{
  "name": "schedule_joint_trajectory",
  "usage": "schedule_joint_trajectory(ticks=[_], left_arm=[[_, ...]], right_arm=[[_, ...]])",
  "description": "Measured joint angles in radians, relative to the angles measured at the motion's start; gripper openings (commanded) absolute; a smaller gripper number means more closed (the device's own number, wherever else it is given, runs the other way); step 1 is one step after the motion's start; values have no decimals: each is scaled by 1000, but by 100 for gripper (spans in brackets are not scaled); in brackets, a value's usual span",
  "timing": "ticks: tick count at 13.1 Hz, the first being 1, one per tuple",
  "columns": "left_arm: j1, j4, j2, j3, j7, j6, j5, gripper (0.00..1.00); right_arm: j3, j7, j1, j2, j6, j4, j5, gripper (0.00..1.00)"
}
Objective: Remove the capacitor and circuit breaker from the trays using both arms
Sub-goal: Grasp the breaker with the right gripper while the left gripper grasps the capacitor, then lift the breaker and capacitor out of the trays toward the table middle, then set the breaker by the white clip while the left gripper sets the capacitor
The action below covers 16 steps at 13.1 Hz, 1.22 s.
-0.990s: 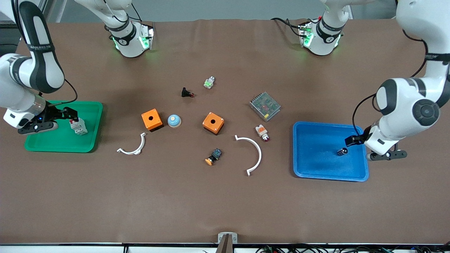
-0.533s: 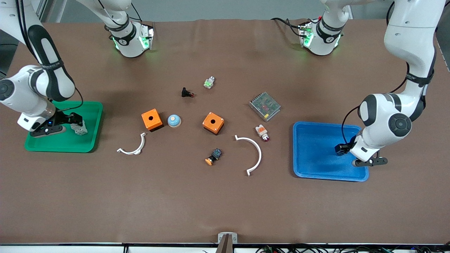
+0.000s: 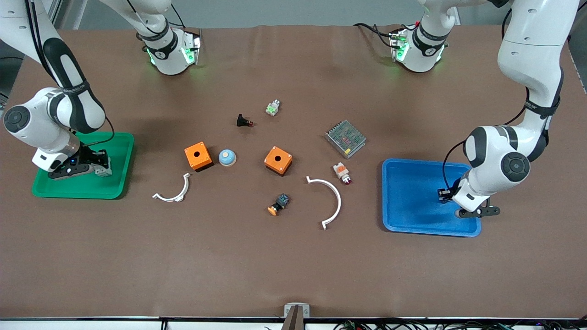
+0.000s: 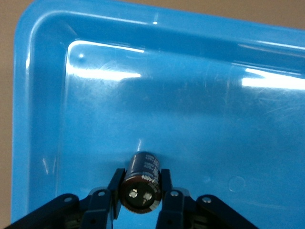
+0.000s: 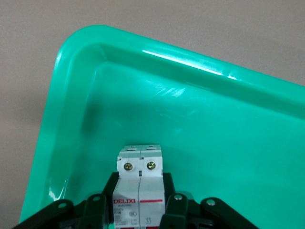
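Note:
My left gripper [image 3: 444, 195] is low in the blue tray [image 3: 412, 197] and shut on the capacitor [image 4: 141, 182], a dark cylinder gripped between both fingers [image 4: 115, 187] over the tray floor [image 4: 190, 119]. My right gripper [image 3: 102, 167] is low in the green tray [image 3: 82, 189] and shut on the breaker [image 5: 139, 186], a white block with two screws on its end and red print; it shows in the front view [image 3: 103, 170]. The jaws press both its sides over the green tray floor [image 5: 214, 143].
In the table's middle lie two orange boxes [image 3: 198, 156] [image 3: 278, 160], a blue dome [image 3: 227, 157], two white curved pieces [image 3: 173, 195] [image 3: 331, 201], a black-blue switch [image 3: 279, 204], a white-orange lamp [image 3: 342, 173], a metal mesh unit [image 3: 345, 138], a black button part [image 3: 243, 121].
Both grippers have come down into their trays. The right one closed on the breaker in the green tray; the left one closed on the capacitor in the blue tray.

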Motion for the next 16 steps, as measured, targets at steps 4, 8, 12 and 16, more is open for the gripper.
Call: schedule_joint_trajectory(ticks=[4,8,12,16], left_arm=[[-44,21,-85,-23,-46,-101,0,1],[-119,23,-188,-116,-139,-206,0,1],[-267,26,-187,-215,-427,-206,0,1],[-492,64,-120,-217,-797,-198,0,1]], right_arm=[[12,126,34,-59,-121,94,0,1],[22,488,204,-76,-231,204,0,1],[31,940,430,-31,-260,281,0,1],[32,1266,591,147,-248,402,0,2]])
